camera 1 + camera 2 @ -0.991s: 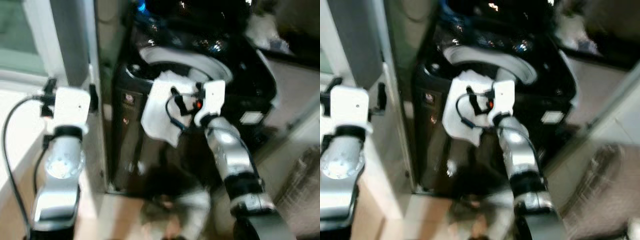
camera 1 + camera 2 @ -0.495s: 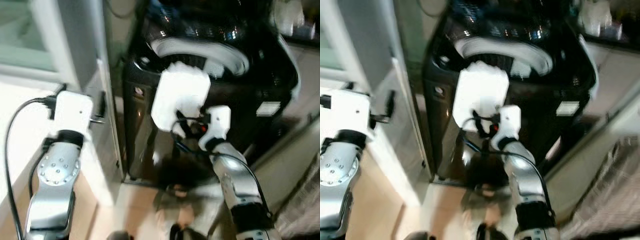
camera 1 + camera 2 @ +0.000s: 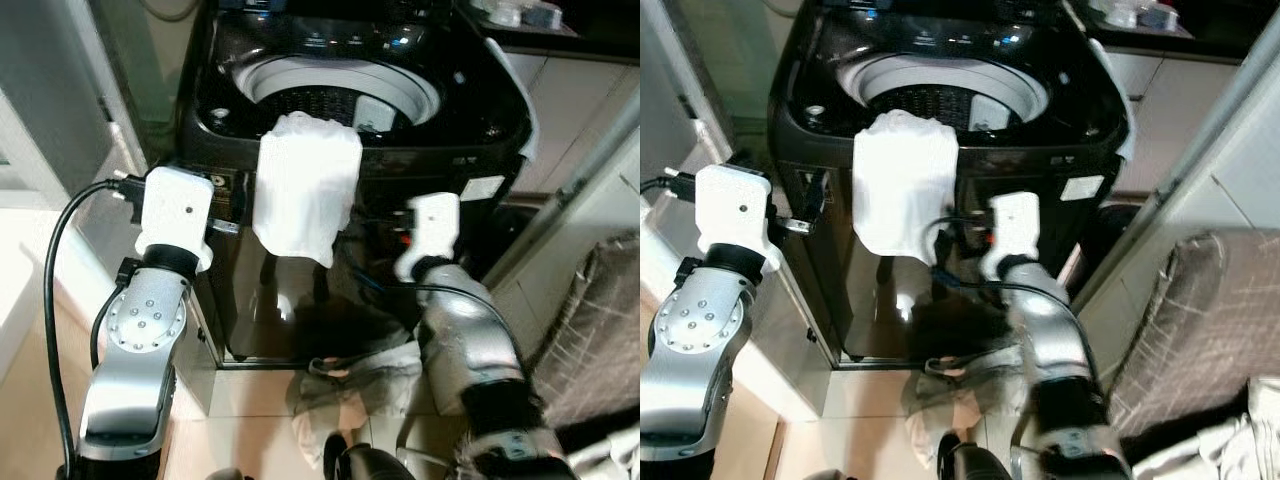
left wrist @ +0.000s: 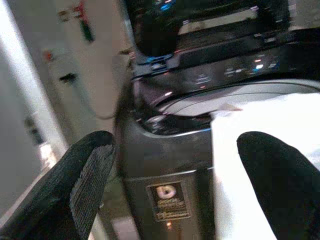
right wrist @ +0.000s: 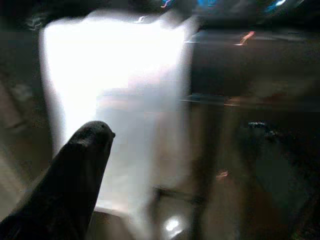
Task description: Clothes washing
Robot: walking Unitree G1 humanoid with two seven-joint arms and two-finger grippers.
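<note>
A black top-loading washing machine (image 3: 470, 150) stands with its lid up and its drum (image 3: 335, 95) showing. A white cloth (image 3: 305, 190) hangs over the front rim and down the front panel. My right gripper (image 3: 952, 240) sits low in front of the machine, just below and right of the cloth; one black finger (image 5: 80, 170) points at the cloth (image 5: 120, 90) without touching it, and the gripper is open. My left gripper (image 4: 175, 170) is open and empty, held left of the cloth near the washer's front left corner.
A heap of clothes (image 3: 360, 385) lies on the floor at the foot of the washer. A grey patterned fabric item (image 3: 1210, 320) stands at the right. A pale wall and door frame (image 3: 60, 120) close in on the left. A black cable (image 3: 55, 290) loops off my left arm.
The head camera has tilted and steadied. The white cloth still hangs on the washer's front rim, and the right gripper has dropped back from it.
</note>
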